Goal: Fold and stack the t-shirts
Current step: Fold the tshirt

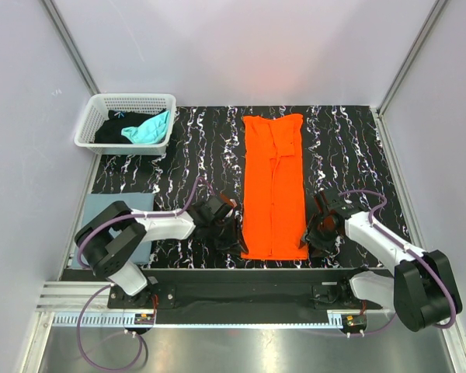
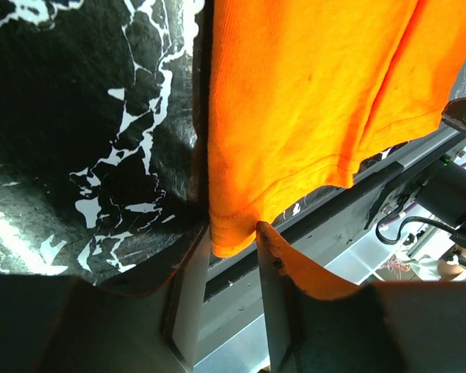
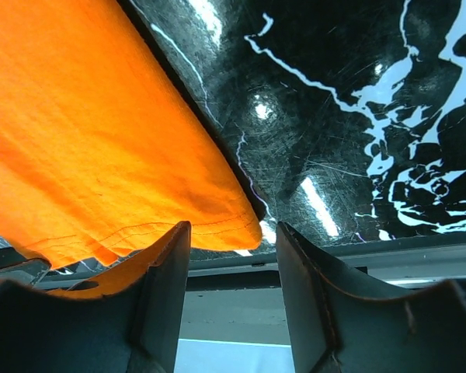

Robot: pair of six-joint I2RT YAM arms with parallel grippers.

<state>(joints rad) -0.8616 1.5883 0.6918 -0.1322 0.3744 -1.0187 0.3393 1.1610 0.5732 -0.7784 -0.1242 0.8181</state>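
Orange tee [image 1: 273,186] folded lengthwise on the desk [image 1: 349,148].
Left gripper [image 2: 231,230] and right gripper [image 3: 233,227] gape at its hem corners; grey-blue tee [image 1: 101,206] seems folded; teal tee [image 1: 149,128] waits in the basket [image 1: 101,103].

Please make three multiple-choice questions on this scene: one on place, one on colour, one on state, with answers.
1. Where is the white basket? A far left corner B near right corner C centre
2. Colour of the topmost cloth in it? A red B teal C yellow
3. The orange t-shirt is: A heaped B hanging C flat, a long strip
1 A: it stands at the table's far left. 2 B: teal cloth lies over black cloth. 3 C: it lies flat along the middle.
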